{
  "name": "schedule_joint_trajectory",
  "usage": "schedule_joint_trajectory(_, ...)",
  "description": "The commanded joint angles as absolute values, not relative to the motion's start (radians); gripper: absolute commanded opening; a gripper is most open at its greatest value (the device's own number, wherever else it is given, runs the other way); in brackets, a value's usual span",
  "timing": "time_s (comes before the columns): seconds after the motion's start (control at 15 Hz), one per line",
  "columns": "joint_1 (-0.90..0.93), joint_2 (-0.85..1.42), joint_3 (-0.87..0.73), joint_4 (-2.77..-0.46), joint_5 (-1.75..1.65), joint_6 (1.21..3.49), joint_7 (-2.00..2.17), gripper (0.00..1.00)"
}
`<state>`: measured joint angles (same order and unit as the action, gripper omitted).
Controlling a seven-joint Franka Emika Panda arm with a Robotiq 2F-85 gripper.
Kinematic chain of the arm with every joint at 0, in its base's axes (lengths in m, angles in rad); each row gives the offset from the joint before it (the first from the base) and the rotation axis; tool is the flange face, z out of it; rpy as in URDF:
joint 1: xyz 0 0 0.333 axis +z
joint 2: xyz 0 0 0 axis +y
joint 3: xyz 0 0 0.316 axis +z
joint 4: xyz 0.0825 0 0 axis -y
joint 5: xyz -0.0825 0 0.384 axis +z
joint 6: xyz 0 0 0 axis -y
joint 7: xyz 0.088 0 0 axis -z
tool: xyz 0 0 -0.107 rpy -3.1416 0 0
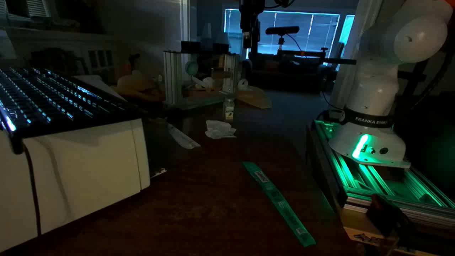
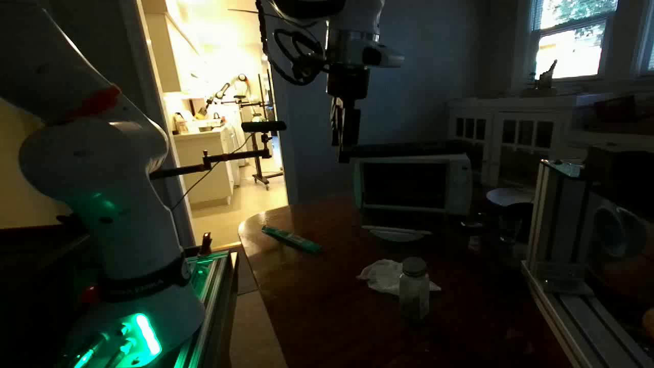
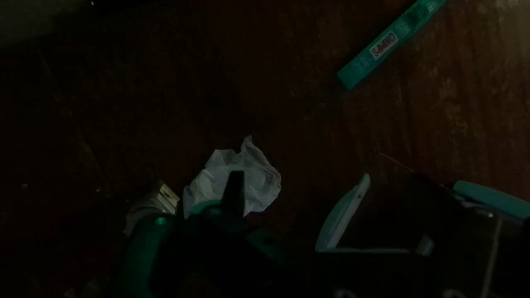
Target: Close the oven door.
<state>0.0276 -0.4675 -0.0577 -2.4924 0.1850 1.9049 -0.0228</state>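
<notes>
Pincer (image 2: pixel 344 154): hanging high above the table (image 1: pixel 199 213), tips pointing down; the gloom is masking how far apart they are standing, so I cannot tell, and no held thing is showing.
Oven (image 1: pixel 85 170): standing lower than the pincer and farther out from the robot's base (image 1: pixel 371 140), its mouth gaping.
Oven door (image 2: pixel 396 233): lying folded down before that mouth, below the pincer and well apart, on the side away from the base in both exterior views; most of its panel is hiding in the dark.
Long axis of the door: running along the oven's front and leading outward, so one end is seemingly lying nearer the pincer.
Bowed rim of the door (image 3: pixel 344 213): slanting to the right of the fingertips (image 3: pixel 236 186) in the wrist view, seemingly lying between pincer and oven; the coming move is probably calling for sinking on this outer side, reaching beneath the rim, then swinging it up toward the oven.
Green strip (image 1: pixel 279 204): lying below the pincer, toward the base.
Crumpled sheet (image 3: pixel 260 186): showing behind the fingertips, well below them, perhaps fouling a low approach.
</notes>
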Motion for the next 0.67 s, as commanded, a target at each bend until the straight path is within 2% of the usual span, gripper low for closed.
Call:
schedule_joint_trajectory(0.0,0.016,-0.467,-0.048,-2.491,0.189,1.902,-0.027,1.00)
schedule_joint_trajectory(0.27,0.016,-0.467,-0.048,-2.491,0.189,1.902,-0.027,1.00)
schedule_joint_trajectory(0.6,0.052,-0.357,-0.107,-2.508,0.226,2.130,-0.324,1.00)
